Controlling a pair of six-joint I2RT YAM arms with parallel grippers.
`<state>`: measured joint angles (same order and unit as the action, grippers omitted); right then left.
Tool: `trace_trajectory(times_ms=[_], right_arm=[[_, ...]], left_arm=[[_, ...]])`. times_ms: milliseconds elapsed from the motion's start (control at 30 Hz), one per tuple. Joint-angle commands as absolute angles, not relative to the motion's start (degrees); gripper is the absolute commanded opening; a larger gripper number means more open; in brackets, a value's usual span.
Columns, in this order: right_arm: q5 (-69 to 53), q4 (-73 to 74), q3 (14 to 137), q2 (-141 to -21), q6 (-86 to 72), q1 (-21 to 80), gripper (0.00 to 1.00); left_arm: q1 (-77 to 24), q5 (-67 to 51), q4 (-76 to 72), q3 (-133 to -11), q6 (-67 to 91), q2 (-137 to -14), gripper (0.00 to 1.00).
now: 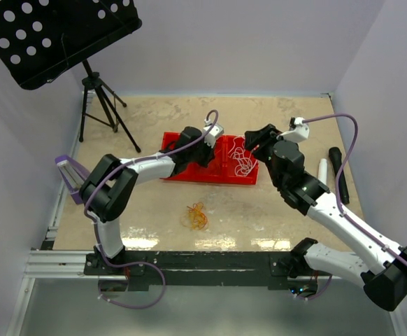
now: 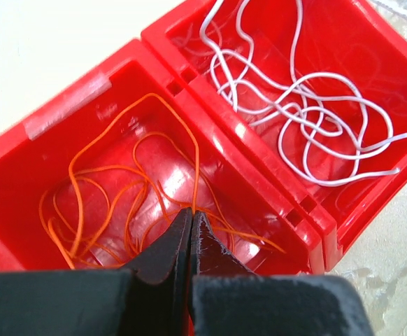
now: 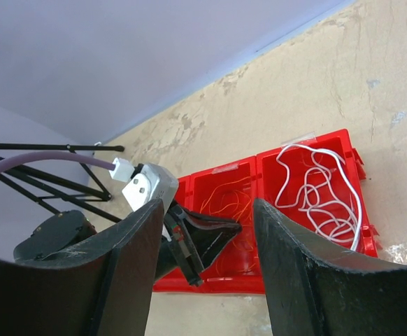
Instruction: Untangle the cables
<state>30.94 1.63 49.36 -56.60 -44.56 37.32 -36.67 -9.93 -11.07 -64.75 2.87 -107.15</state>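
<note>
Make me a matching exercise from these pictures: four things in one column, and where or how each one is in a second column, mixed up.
Things
1. white cables
2. loose tangle
3. left claw
4. right claw

Place or state
A. open, holding nothing
B. lying on the table, outside the red tray
C. shut on an orange cable
D. in the tray's end compartment

Pairs: 1-D, 2-B, 3-C, 4-A
</note>
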Motion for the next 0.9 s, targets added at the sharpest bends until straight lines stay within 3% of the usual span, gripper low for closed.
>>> trace_trajectory(times_ms=[0, 267, 367, 700, 867], right_arm=[[32.25, -0.62, 49.22, -55.90, -44.12, 37.00, 0.58], [31.82, -1.23, 49.04, -56.78, -44.21, 37.00, 0.58], [31.73, -1.41, 49.13, -56.78, -44.03, 37.00, 0.58], [31.29, -0.62, 49.83, -56.08, -44.30, 37.00, 0.58], [31.29, -0.09, 50.36, -55.37, -44.38, 37.00, 0.58]], left_arm=[[-36.21, -8.00, -11.69, -62.06, 6.15, -106.53, 0.00], [-36.12, -6.50, -12.57, -61.96, 6.77, -107.05, 0.02], [-36.21, -7.90, -13.27, -63.63, 6.16, -107.40, 0.27], [-36.21, -13.62, -9.23, -67.33, 9.66, -102.23, 0.67], [-36.21, -13.71, -6.51, -66.01, 10.72, -97.57, 0.73]])
